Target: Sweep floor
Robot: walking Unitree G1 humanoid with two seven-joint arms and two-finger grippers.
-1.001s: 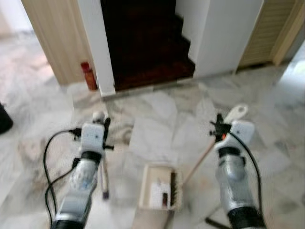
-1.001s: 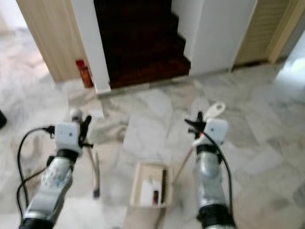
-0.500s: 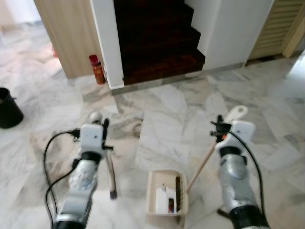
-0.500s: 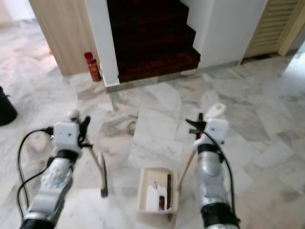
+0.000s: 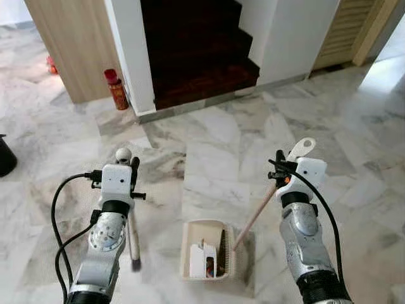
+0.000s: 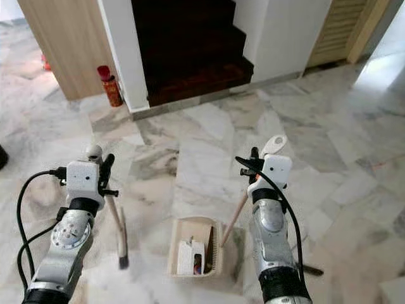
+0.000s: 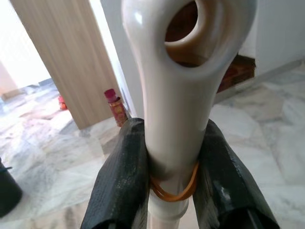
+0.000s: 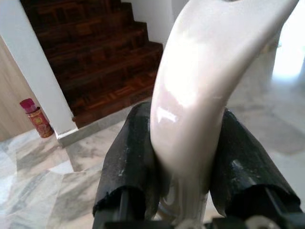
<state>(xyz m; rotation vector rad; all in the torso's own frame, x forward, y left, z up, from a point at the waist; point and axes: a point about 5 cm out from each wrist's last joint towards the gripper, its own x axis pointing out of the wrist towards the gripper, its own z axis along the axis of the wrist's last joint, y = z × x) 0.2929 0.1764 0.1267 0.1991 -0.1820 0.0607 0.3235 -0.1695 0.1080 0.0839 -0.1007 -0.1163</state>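
Before the dark staircase (image 5: 196, 57), both claws are gripping sweeping tools over the marble floor (image 5: 215, 136).

From the head views, the left claw (image 5: 126, 166) is pinching the broom handle (image 5: 133, 234), whose shaft is slanting down to the floor on the near side of the staircase, while the right claw (image 5: 283, 166) is pinching the dustpan handle (image 5: 256, 215); the dustpan (image 5: 205, 250) is resting on the floor between the arms. A red bottle (image 5: 116, 88) is standing beside the staircase's white post. From the left wrist view, black fingers (image 7: 121, 183) are pressing both sides of the cream handle, ringed by an orange band (image 7: 174, 193). From the right wrist view, fingers (image 8: 131, 164) are clamping the pale handle likewise.
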